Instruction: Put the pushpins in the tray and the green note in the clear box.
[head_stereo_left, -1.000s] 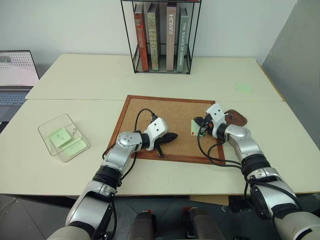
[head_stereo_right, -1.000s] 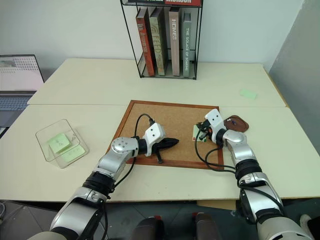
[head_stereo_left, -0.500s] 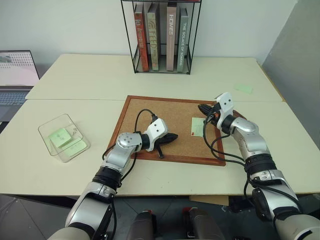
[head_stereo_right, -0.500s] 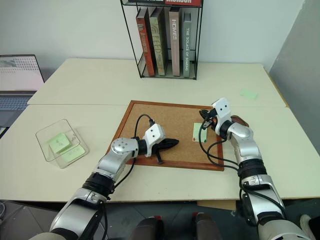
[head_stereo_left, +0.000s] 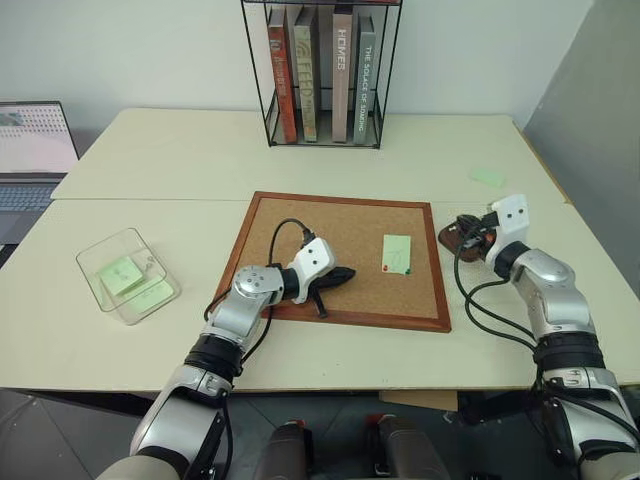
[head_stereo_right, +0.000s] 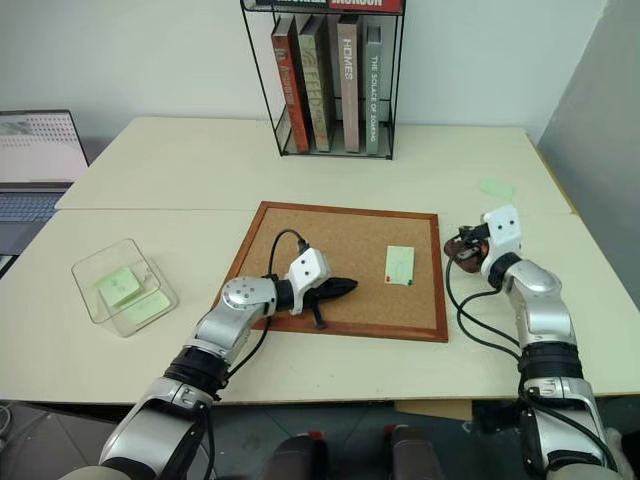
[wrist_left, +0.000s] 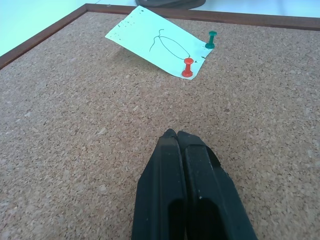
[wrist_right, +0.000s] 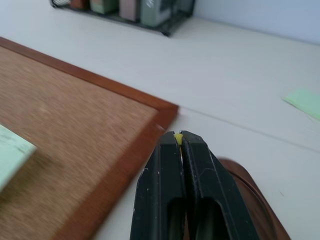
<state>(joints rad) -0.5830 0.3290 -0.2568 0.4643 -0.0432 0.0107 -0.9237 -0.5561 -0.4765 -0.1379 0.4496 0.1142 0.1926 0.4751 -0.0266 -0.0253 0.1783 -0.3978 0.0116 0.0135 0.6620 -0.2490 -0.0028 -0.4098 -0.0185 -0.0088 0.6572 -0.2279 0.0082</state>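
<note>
My right tool (head_stereo_left: 468, 236) sits at the right of the head view, over the tray (head_stereo_left: 457, 238), just off the corkboard's (head_stereo_left: 300, 225) right edge. Its fingers are pinched together, and the right wrist view shows a sliver of yellow between the tips: I take that for the yellow pushpin (wrist_right: 177, 138), carried but not yet dropped. My left tool (head_stereo_left: 345, 273) lies low on the corkboard in the middle of the frame, fingers fully closed on nothing.

As I judge it, the task is barely begun. One pin is about to go into the tray. The red pushpin (wrist_left: 187, 67) and the green pushpin (wrist_left: 211, 39) are still stuck through the lower edge of the green note (head_stereo_left: 397, 253), which lies right of centre on the board. So two pins remain to pull, and then the note must travel to the clear box (head_stereo_left: 127, 274) at the far left of the desk (head_stereo_left: 150, 160), well apart from the board. That box already holds other pale green slips.

The head views give me the layout but cannot show what my right tool grips. The right wrist view supplies the yellow speck and the tray's rim below the fingers. The left wrist view alone shows the two pins clearly and the pen scrawl on the note.
</note>
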